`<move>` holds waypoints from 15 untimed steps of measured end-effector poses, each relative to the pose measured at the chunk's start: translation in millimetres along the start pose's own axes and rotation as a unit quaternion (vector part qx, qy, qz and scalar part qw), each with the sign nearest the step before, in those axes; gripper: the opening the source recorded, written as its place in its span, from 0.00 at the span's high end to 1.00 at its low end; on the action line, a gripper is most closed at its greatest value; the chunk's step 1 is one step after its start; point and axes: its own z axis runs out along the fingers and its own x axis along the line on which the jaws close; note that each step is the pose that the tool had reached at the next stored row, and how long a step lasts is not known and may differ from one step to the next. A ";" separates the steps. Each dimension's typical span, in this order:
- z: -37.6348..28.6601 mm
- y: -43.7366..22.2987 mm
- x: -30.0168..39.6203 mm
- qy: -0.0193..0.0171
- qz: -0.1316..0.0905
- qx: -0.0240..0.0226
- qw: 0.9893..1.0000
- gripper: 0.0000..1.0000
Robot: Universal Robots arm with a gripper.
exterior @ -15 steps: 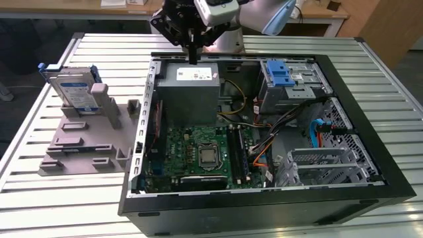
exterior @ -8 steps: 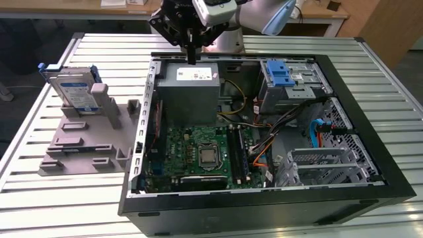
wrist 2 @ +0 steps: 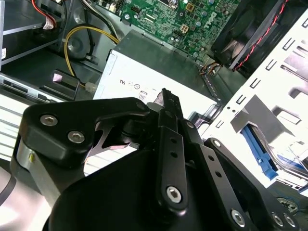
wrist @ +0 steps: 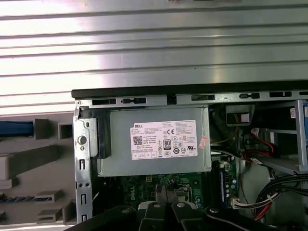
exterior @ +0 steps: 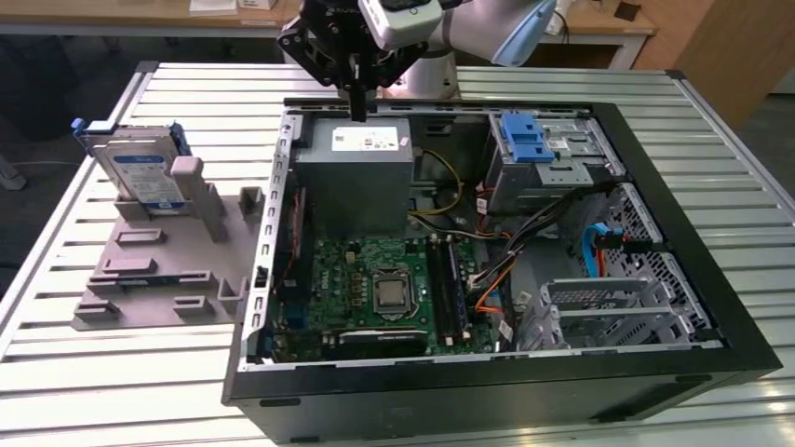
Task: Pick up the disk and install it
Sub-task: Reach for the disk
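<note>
The pick-up is judged not yet begun. The disk [exterior: 134, 172] is stood upright in the grey stand [exterior: 149, 279], at the exterior view's left of the case [exterior: 497, 377]. The gripper [exterior: 357, 112] is held over the power supply [exterior: 360, 172], its fingers closed together on nothing. A grasp would call for opened fingers aligned across the disk's edges.

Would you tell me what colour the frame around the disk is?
Blue; the exterior view shows the disk best.
</note>
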 end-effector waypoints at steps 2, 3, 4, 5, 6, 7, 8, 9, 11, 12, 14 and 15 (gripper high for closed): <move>0.0 0.0 0.0 0.000 0.000 0.000 1.000 0.89; 0.0 0.0 0.0 0.000 0.000 0.000 1.000 0.89; 0.0 0.0 0.0 0.000 0.000 0.000 1.000 0.89; 0.0 0.0 0.1 0.000 0.000 0.000 1.000 0.89; 0.0 0.0 0.1 0.000 0.000 0.000 1.000 0.89; 0.0 0.0 0.1 0.000 0.000 0.000 1.000 0.89; 0.0 0.0 0.2 0.000 0.000 0.000 1.000 0.89; 0.1 0.0 0.4 0.000 0.000 0.000 1.000 0.89; 0.0 0.0 0.8 0.000 0.000 0.000 1.000 0.89; 0.0 0.0 1.2 0.000 0.000 0.000 1.000 0.89; 0.0 0.0 2.3 0.000 0.000 0.000 1.000 0.89; 0.0 -0.1 3.0 0.000 0.000 0.000 1.000 0.89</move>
